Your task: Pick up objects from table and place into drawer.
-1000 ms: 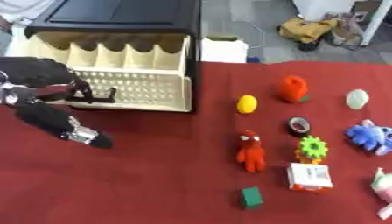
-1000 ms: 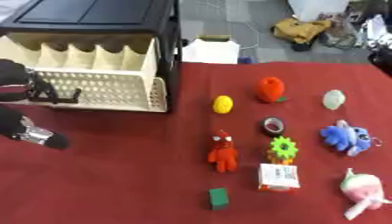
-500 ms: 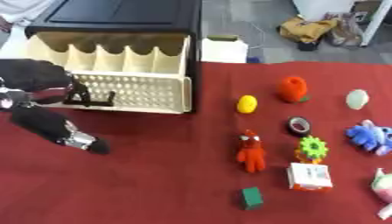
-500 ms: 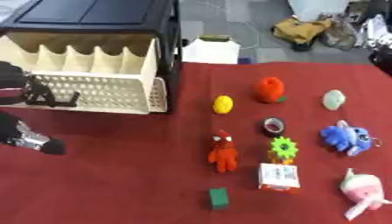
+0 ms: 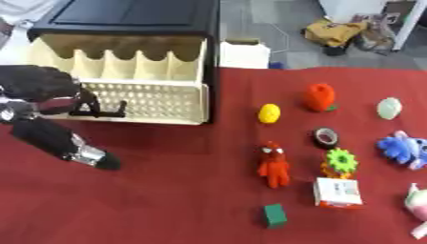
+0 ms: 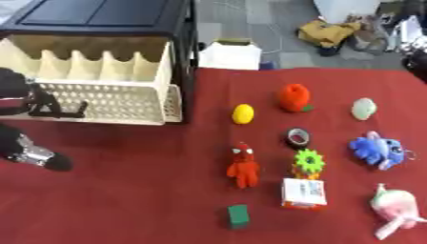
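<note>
Left hand (image 5: pixel 37 88) at the open drawer (image 5: pixel 125 93) front, finger state unclear; should reach the red figure (image 5: pixel 273 164) squarely.

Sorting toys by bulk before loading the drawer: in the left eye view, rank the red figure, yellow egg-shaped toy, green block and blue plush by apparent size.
1. red figure
2. blue plush, though cut off at the picture's edge, so these two are unsure
3. green block
4. yellow egg-shaped toy
</note>
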Robot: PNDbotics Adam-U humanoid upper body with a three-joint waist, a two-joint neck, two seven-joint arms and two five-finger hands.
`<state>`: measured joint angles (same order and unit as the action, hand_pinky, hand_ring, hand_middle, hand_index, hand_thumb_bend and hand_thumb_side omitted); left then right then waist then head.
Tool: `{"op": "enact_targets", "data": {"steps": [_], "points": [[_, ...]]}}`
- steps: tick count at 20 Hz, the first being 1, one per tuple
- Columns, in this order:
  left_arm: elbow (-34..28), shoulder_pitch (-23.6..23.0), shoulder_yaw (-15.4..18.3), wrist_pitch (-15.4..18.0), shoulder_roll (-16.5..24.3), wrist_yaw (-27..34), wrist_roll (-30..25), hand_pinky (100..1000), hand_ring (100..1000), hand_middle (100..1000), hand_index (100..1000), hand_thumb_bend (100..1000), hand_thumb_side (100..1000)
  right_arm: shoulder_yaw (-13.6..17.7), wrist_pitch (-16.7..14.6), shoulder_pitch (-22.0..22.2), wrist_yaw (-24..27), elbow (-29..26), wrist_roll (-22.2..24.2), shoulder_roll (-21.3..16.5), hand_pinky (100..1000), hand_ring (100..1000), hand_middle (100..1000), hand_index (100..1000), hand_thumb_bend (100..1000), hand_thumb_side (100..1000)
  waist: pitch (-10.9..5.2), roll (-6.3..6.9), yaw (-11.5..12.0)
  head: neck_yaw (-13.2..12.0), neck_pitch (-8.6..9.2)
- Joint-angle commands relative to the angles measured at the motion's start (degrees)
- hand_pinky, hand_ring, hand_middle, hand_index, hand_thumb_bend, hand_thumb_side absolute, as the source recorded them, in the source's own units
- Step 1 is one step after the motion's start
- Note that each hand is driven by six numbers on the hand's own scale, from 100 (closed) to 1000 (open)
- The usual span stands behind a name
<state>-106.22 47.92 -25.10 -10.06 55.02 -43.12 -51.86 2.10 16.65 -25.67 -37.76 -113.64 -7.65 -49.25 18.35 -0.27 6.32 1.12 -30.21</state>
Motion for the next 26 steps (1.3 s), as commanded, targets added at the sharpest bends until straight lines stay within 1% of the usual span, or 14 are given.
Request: {"op": "enact_targets", "data": {"steps": [1, 9, 12, 15, 16, 22, 26], "points": [[-1.2, 0.4, 0.4, -0.2, 2.4, 0.1, -0.1, 100, 100, 100, 790, 850, 1000, 0.5, 0.0, -0.7, -0.1, -1.0, -0.2, -2.2, 703, 780, 767, 821, 100, 1000, -1.32, -0.07, 0.0, -0.1, 0.12], [-2.0, 0.0, 1.8, -0.8, 3.0, -1.6, -0.1, 100, 100, 100, 857, 832, 1000, 0.4, 0.0, -0.7, -0.2, -1.0, -0.1, -2.2, 705, 780, 767, 821, 100, 1000, -1.4, -0.22, 0.1, -0.1, 0.17], [-2.8, 0.1, 2.3, -1.2, 2.9, -1.3, -0.1, 100, 100, 100, 892, 822, 1000, 0.4, 0.0, -0.7, -0.2, -1.0, -0.1, -2.2, 707, 780, 767, 821, 100, 1000, -1.44, -0.24, 0.2, -0.1, 0.19], [-3.8, 0.4, 2.9, -1.9, 2.8, -0.9, -0.1, 100, 100, 100, 956, 805, 1000, 0.4, 0.0, -0.6, -0.2, -1.0, -0.1, -2.2, 708, 780, 767, 821, 100, 1000, -1.49, -0.29, 0.2, -0.1, 0.19], [-4.2, 0.4, 3.2, -2.3, 2.7, -0.8, 0.0, 100, 100, 100, 963, 803, 1000, 0.4, 0.1, -0.6, -0.3, -1.0, -0.1, -2.2, 708, 780, 767, 821, 100, 1000, -1.52, -0.31, 0.2, -0.1, 0.16], [-6.8, 1.0, 4.8, -3.8, 2.7, 0.4, 0.4, 100, 100, 100, 950, 792, 1000, 0.5, 0.2, -0.4, -0.3, -1.0, -0.2, -2.2, 708, 780, 768, 821, 100, 1000, -1.7, -0.33, 0.2, 0.0, -0.02], [-8.2, 1.2, 5.8, -4.1, 2.9, 1.4, 0.4, 100, 100, 100, 943, 790, 1000, 0.5, 0.2, -0.3, -0.3, -1.0, -0.3, -2.3, 708, 780, 767, 821, 100, 1000, -1.78, -0.27, 0.3, 0.1, -0.17]]}}
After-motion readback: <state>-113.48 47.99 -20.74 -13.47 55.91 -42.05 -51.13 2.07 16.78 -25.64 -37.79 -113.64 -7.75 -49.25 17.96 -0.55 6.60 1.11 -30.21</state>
